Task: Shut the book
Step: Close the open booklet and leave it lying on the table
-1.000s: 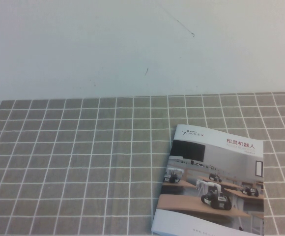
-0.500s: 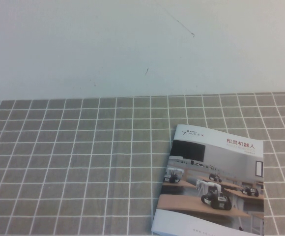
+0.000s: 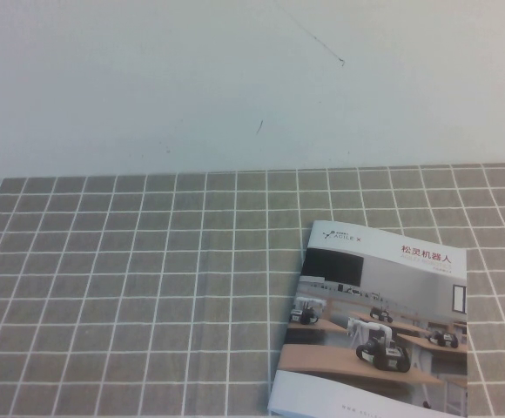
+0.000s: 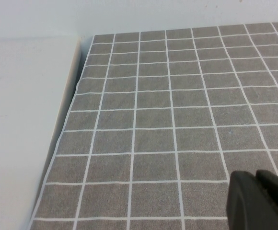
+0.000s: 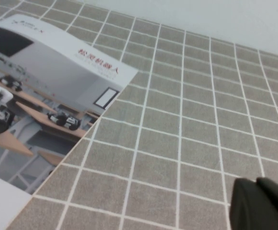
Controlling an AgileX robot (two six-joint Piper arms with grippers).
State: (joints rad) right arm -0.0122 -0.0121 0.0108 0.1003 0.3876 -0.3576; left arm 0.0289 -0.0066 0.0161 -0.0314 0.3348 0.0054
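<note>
The book (image 3: 374,331) lay shut on your robot's right side of the table, its cover facing up, with red lettering and a photo of small wheeled robots on desks. It rested flat on the grey checked cloth (image 3: 131,287), turned slightly askew to the white grid lines, and its near end ran off the bottom of the high view. Behind the cloth stood a plain white wall (image 3: 235,78).

Your left gripper (image 4: 259,199) showed only as a dark corner in its own wrist view, above bare cloth near the cloth's left edge, where the white tabletop (image 4: 19,120) began. I could not tell whether it was wide or narrow.

Your right gripper (image 5: 260,203) showed the same way, above the cloth just beside the book and apart from it. Its state could not be told either.
</note>
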